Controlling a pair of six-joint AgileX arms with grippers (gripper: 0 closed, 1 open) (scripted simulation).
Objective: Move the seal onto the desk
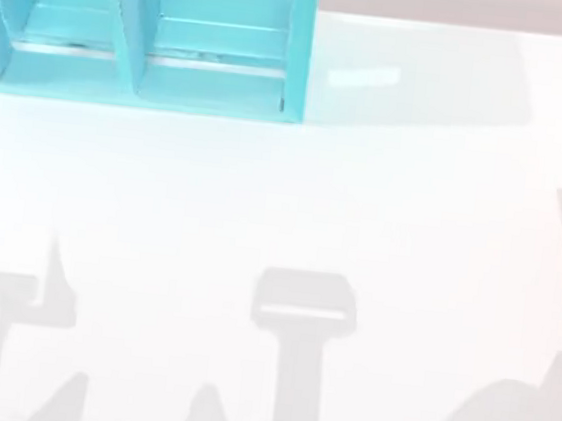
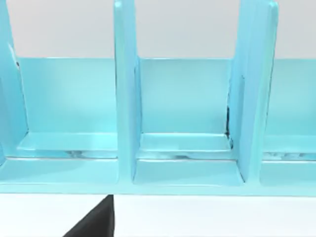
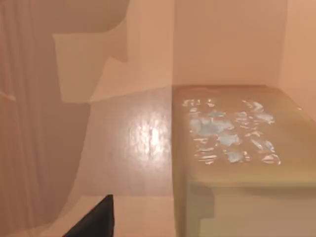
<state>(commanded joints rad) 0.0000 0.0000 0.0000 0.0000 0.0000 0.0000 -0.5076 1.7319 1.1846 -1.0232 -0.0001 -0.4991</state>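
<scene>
I cannot tell if the right gripper (image 3: 94,220) or the left gripper (image 2: 93,221) is spread or pressed together. The seal (image 3: 232,133) sits near the right one, with tan walls beside it. I think it should grab the sides, lift clear, then set the seal on the white surface (image 1: 312,204), away from the blue shelf (image 1: 127,54).
</scene>
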